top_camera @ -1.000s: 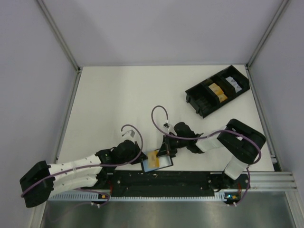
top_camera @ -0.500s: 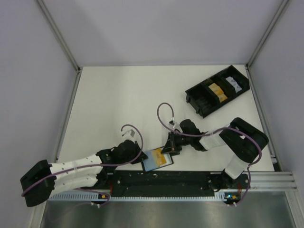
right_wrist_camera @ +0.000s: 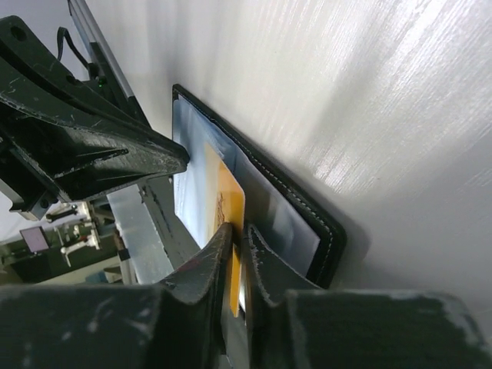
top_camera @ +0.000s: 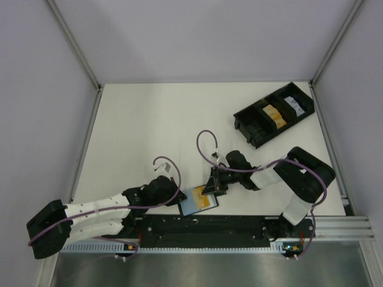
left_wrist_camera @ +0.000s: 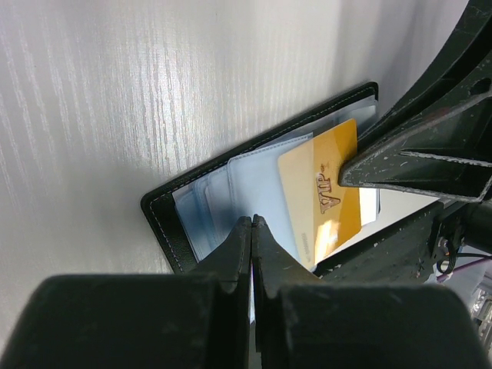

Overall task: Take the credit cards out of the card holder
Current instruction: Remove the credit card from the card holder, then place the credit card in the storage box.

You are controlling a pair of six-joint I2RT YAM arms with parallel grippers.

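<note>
The black card holder (top_camera: 189, 208) lies open near the table's front edge, its blue-grey sleeves up. An orange-yellow credit card (top_camera: 195, 194) sticks partly out of a sleeve toward the right. My left gripper (top_camera: 178, 196) is at the holder's left side, shut on a sleeve edge (left_wrist_camera: 223, 188). My right gripper (top_camera: 210, 186) is at the holder's right side, shut on the orange card's edge (right_wrist_camera: 231, 196). The left wrist view shows the card (left_wrist_camera: 330, 192) with the right fingers (left_wrist_camera: 415, 165) on it. No other cards are visible.
A long black compartmented tray (top_camera: 251, 127) sits at the back right, holding an orange item (top_camera: 272, 112) and a white item (top_camera: 292, 103). A black rail (top_camera: 203, 225) runs just in front of the holder. Frame posts stand at the table's sides.
My right gripper has moved a little right and away from the holder with the orange card, which has slid further out. The left gripper has stayed put on the holder.
</note>
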